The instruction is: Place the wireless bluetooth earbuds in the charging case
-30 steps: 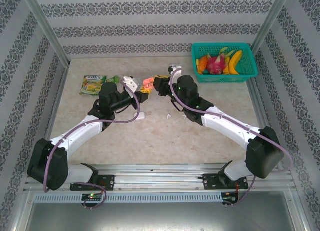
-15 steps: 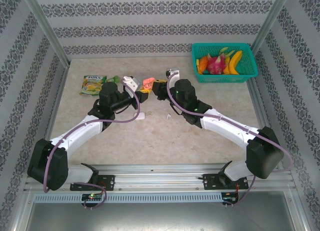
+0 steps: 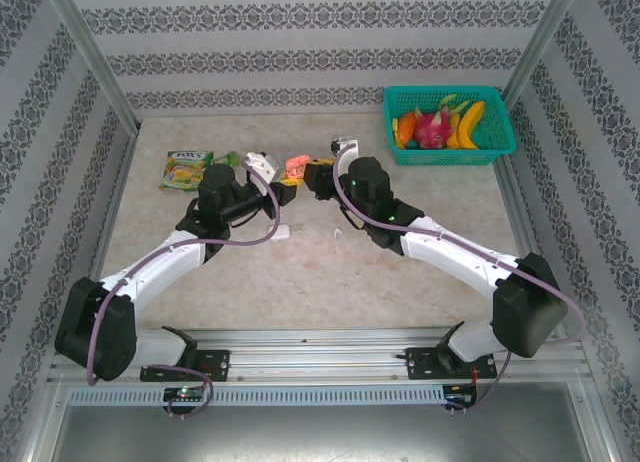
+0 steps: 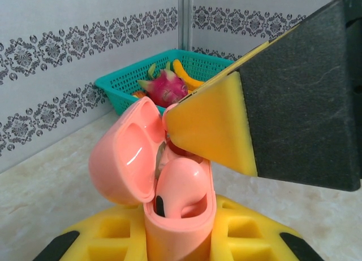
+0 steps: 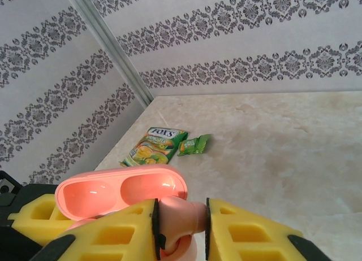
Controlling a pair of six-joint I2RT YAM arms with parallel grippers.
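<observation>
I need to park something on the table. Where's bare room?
Bare: the table between the two arms, toward the front, and the strip below the basket, right of the right arm. Crowded: back middle, where the left gripper holds the pink case and the right gripper pinches a pink earbud into it; packets lie back left.

Table (image 3: 330, 282): pale marbled slab.
Teal basket (image 3: 450, 155) at 2 o'clock, fruit inside.
Yellow-green candy packet (image 3: 185, 169) flat at 10 o'clock.
Small green sachet (image 3: 226, 158) just beside packet, on its 3 o'clock side.
Two small white bits (image 3: 282, 232) near centre, apart on the 9–3 line. Possibly earbuds, too small to tell.
</observation>
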